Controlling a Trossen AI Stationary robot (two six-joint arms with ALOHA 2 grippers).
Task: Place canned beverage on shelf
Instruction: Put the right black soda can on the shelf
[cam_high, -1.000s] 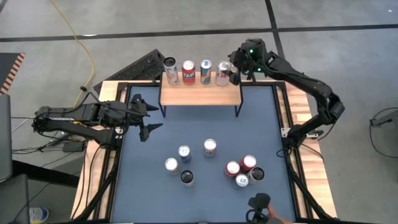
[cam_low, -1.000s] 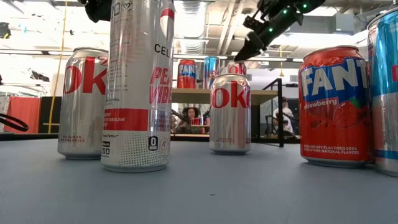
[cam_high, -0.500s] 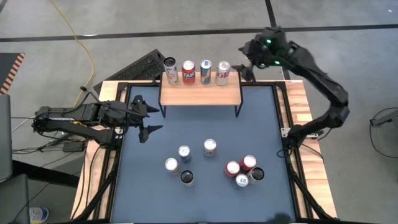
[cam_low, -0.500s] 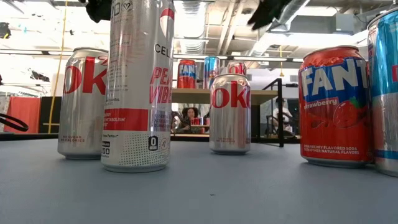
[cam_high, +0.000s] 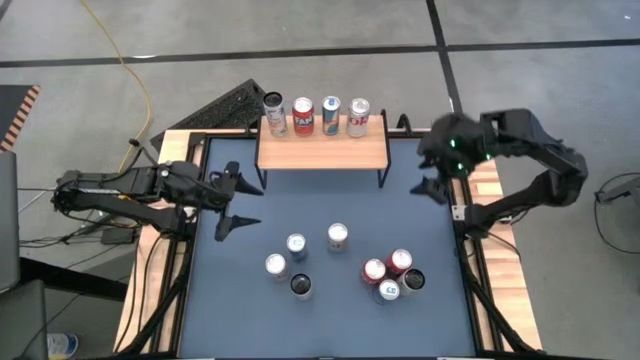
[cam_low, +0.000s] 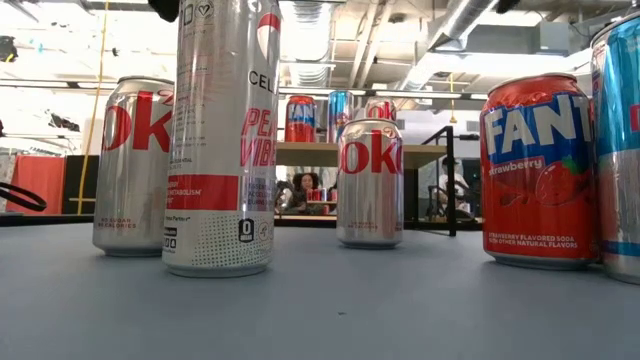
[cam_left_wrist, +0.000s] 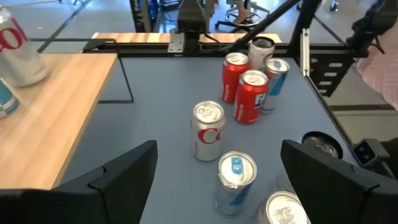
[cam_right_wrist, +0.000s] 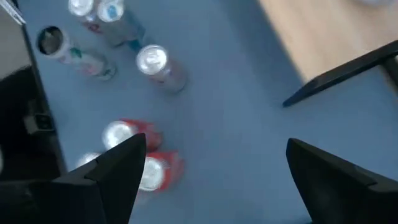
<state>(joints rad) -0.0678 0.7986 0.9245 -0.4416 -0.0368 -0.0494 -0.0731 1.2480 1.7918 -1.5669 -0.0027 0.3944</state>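
- Light-wood shelf (cam_high: 322, 152) stands at the far end of the blue desk (cam_high: 330, 195), carrying four cans in a row (cam_high: 316, 116) along its back edge, upright and just beside one another.
- Right jaws (cam_high: 432, 172) hang over the right rim of the desk, spread wide and empty — the shelf's right end is near them, off to their left.
- From the right wrist view the two dark fingers (cam_right_wrist: 112, 171) stand far apart, with the blue surface and loose cans showing between them.
- Left jaws (cam_high: 238, 200) sit high over the left part of the desk, also spread and holding nothing; the shelf's left leg is just beyond them.
- Ahead of the left jaws, mid-desk, three cans (cam_high: 287, 264) stand in a loose group, with a silver can (cam_high: 338, 236) a little apart from them.
- Farther from the left jaws — nearer the right arm's side — a tight cluster of four cans (cam_high: 393, 275) stands, two red tops among them.
- Low view shows a tall silver can (cam_low: 222, 135) closest, a red Fanta can (cam_low: 540, 168) to its right.
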